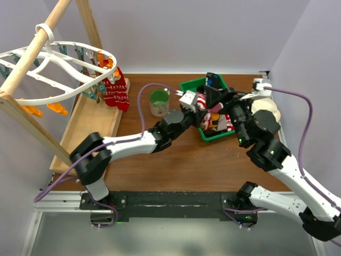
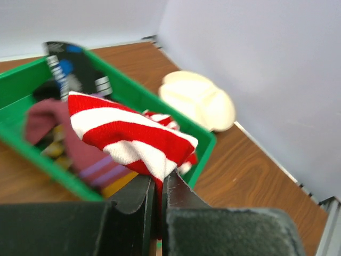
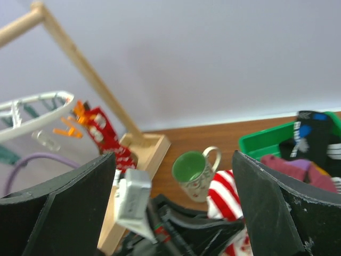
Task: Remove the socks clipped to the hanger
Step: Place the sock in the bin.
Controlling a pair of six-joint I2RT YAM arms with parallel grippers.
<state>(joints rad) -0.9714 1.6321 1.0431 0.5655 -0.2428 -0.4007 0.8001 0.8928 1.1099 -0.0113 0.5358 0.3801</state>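
striped sock (image 2: pixel 128 133) pinched between left fingers (image 2: pixel 136 205)

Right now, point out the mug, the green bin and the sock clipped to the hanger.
mug (image 1: pixel 159 109), top view, outer side wall.
green bin (image 1: pixel 192 84), top view, far-left rim.
red sock (image 1: pixel 116 92), top view, middle of the fabric.

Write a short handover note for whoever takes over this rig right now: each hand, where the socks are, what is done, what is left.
Left hand: shut on the red-and-white striped sock, above the green bin.
Right hand: open, empty, near the bin.
Done: several socks lie in the bin.
Left: drop the striped sock in; unclip the one red patterned sock hanging from the hanger.
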